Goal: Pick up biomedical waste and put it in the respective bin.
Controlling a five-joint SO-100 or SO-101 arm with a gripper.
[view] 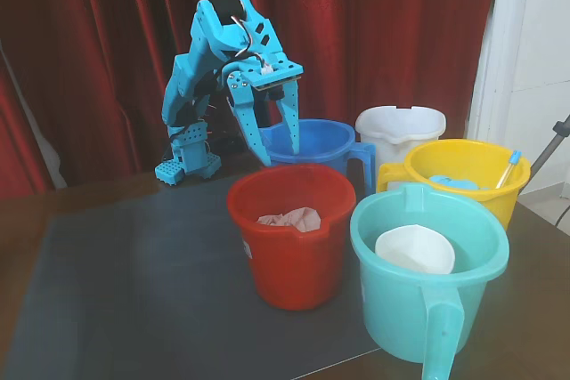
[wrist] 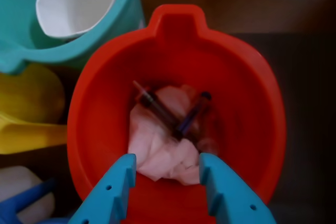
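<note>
Gripper [wrist: 167,167] partly open and empty above the red bucket [wrist: 94,129], where two syringes [wrist: 157,108] lie crossed on crumpled tissue [wrist: 157,150]. Teal [view: 392,220], yellow [view: 472,166], white [view: 401,122] and blue buckets [view: 321,135] crowd around at the edge of a dark mat [view: 134,282] before red curtains [view: 374,24].

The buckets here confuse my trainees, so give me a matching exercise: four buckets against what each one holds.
Buckets:
1. red bucket
2. teal bucket
3. yellow bucket
4. blue bucket

Contents:
A. white cup-shaped item
B. nothing visible inside
C. pale syringe leaning on the rim
D. crumpled pink paper with syringes on it

Pairs: 1-D, 2-A, 3-C, 4-B
</note>
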